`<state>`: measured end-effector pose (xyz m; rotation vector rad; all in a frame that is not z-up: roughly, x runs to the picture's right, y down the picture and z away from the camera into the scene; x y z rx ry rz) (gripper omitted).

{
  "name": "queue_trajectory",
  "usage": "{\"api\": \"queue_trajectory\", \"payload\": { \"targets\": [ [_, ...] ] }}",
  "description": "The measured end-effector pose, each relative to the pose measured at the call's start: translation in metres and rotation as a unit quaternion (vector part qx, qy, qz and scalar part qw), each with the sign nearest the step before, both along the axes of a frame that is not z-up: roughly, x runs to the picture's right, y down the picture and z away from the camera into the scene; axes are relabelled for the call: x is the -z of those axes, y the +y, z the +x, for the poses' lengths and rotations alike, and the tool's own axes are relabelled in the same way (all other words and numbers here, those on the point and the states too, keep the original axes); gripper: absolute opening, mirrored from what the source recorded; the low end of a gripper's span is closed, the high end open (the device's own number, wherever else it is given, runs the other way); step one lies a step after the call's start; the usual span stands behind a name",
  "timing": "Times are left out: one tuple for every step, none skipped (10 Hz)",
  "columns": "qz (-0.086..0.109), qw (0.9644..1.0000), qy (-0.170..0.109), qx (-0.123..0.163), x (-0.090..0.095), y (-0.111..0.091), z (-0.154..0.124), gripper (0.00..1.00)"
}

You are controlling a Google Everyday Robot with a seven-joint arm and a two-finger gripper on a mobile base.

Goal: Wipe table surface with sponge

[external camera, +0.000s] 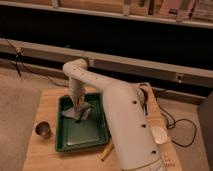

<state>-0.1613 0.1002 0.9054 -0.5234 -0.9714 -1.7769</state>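
One wide wooden tabletop (42, 157) filled the lower half of the frame, and your white arm (125, 125) crossed it from the lower right. Left of centre lay the green tray (82, 139). Your pincer (80, 107) hung low inside its upper end, right at a pale grey sponge (72, 114); you could not tell whether it was clenched or released. Judge the sponge light, soft and squashy: take it across its middle. Smallest, a metal cup (43, 130) stood just left of the tray.

Grey floor (20, 107), dark back wall (100, 32) w/ pale ledge (150, 66), dim light.
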Motion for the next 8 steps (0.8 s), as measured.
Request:
{"api": "queue_trajectory", "payload": {
  "targets": [
    [0.002, 1.0000, -0.003, 0.002, 0.002, -0.002, -0.001, 0.80],
    [0.003, 1.0000, -0.006, 0.004, 0.003, -0.003, -0.002, 0.80],
    [0.004, 1.0000, -0.007, 0.005, 0.004, -0.004, -0.003, 0.80],
    [0.006, 0.9999, -0.010, 0.006, 0.005, -0.006, -0.004, 0.80],
    [0.008, 0.9999, -0.011, 0.006, 0.006, -0.007, -0.004, 0.80],
    [0.011, 0.9998, -0.013, 0.006, 0.007, -0.011, -0.005, 0.80],
    [0.013, 0.9998, -0.014, 0.006, 0.008, -0.013, -0.006, 0.80],
    [0.013, 0.9998, -0.014, 0.011, 0.008, -0.013, -0.007, 0.80]
  ]
}}
